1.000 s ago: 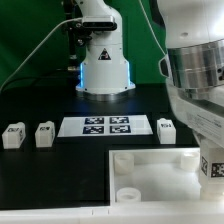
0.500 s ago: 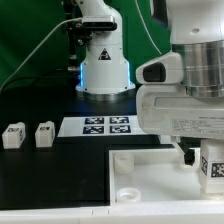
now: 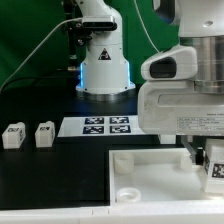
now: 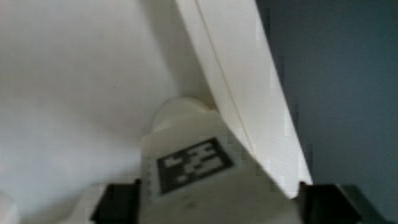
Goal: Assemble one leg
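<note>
My gripper (image 3: 208,162) is at the exterior view's right, above the right part of the large white panel (image 3: 150,178). It is closing on a small white leg (image 3: 214,166) with a black-and-white tag. In the wrist view the leg (image 4: 199,160) sits between my two dark fingers (image 4: 121,202), right above the panel (image 4: 71,100) near its edge. Two more legs (image 3: 12,135) (image 3: 44,134) stand on the black table at the exterior view's left.
The marker board (image 3: 100,126) lies flat behind the panel, its right end hidden by my hand. The robot base (image 3: 103,60) stands at the back. The panel has a round socket (image 3: 128,193) near its front left corner.
My hand has turned almost in place. It now hides the leg that stood by the marker board's right end. The leg between my fingers has barely shifted.
</note>
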Tool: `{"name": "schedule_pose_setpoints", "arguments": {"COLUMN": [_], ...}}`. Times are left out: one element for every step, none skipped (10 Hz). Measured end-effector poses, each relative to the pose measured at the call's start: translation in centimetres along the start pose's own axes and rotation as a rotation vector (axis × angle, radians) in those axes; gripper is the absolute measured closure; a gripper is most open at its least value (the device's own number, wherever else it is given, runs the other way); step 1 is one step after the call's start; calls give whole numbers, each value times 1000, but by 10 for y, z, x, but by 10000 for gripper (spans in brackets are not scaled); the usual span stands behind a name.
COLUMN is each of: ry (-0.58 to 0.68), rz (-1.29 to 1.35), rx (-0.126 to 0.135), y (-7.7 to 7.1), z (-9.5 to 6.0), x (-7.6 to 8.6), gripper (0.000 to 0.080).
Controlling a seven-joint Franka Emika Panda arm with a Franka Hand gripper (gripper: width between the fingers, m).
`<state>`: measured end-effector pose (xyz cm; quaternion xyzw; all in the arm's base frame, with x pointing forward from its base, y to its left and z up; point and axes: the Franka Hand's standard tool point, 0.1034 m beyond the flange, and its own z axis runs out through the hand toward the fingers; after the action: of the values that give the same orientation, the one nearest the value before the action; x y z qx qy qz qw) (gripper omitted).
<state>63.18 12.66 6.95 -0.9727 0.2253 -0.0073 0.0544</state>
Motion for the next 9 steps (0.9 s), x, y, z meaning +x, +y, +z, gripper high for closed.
{"name": "schedule_pose_setpoints", "arguments": {"ry": [-7, -7, -9, -25, -32, -53, -75, -76, -72], "rz": [143, 231, 329, 612, 657, 904, 1133, 1250, 1257], "rx": [-7, -7, -5, 14, 27, 61, 102, 128, 132], "y": [4, 4, 4, 3, 3, 3, 4, 5, 4], "z": [1, 2, 2, 3, 3, 4, 5, 6, 6], "x": [-1, -1, -1, -1, 0, 2, 3, 3, 3], "gripper": [498, 505, 505, 505, 505, 505, 505, 505, 505]}}
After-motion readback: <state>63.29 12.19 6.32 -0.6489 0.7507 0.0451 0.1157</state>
